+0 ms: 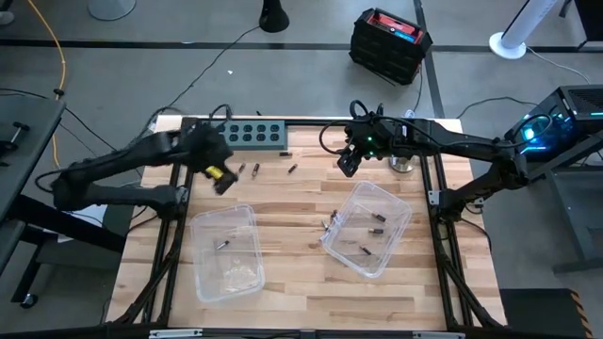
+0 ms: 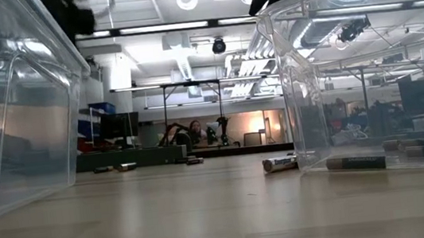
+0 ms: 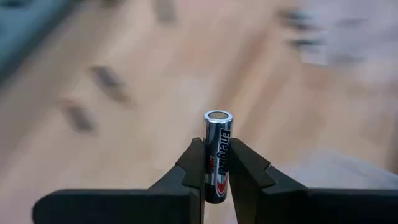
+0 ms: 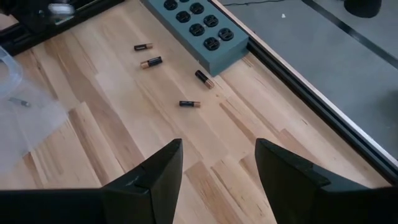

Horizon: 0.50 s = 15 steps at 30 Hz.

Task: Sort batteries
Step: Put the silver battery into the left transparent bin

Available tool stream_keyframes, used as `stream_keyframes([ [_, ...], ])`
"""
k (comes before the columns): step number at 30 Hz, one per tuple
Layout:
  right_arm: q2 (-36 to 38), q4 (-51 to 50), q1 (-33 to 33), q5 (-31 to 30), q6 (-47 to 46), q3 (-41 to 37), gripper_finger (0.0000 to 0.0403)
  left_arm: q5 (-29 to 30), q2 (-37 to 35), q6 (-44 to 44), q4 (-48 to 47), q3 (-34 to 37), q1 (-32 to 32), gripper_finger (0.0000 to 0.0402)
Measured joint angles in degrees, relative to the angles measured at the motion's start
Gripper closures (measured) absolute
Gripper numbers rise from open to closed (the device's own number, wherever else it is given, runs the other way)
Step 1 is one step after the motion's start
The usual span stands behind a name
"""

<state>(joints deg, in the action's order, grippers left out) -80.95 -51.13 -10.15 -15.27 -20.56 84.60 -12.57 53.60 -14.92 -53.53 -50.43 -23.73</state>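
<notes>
Left gripper is clamped on a silver-and-black AA battery, held upright between the fingertips with its top end sticking well above them. Grip sits on the lower half only (small contact patch on a round body), so a quick swing could let it pivot or slip out. In the high view that gripper hangs over the wooden slat tabletop, just beyond the left clear plastic bin. That bin holds one small cylinder so far. If the release comes early or high, the battery may clip the rim and roll away across the slats.

Right clear plastic bin holds a few dark cells; two more batteries lie on the table just outside its wall, easy to miss.

Right gripper hovers with jaws half open, nothing between them, above the far part of the table. Loose dark batteries lie ahead of it, one right against the grey-blue power strip. That one is the awkward pick: a finger could hit the strip before closing, or nudge the cell along it.

Arms are well apart for now; collision risk is low unless both head for the same loose group near the strip.
</notes>
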Motion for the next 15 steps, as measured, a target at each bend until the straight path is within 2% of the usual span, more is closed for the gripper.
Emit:
stream_keyframes([
  [3,0.00,0.00,0.00,0.02,-0.05,0.00,0.0207,-2.35,-5.68,-6.42,-0.26,0.02,8.91,0.0370],
  [7,0.00,0.00,-0.48,0.02,0.01,0.00,0.0207,-1.67,-8.15,-15.06,-0.40,0.02,23.19,0.0370],
  [10,0.00,0.00,-1.06,0.00,0.05,-0.02,0.0207,-0.23,-6.06,-19.18,2.28,0.02,33.32,0.0370],
  [12,0.00,-0.02,-1.48,0.02,0.05,0.00,0.0207,0.89,-3.38,-18.99,5.07,0.02,38.69,0.0369],
  [15,0.00,-0.02,-1.89,0.03,0.04,0.00,0.0207,4.19,1.57,-18.48,7.71,0.02,43.46,0.0336],
])
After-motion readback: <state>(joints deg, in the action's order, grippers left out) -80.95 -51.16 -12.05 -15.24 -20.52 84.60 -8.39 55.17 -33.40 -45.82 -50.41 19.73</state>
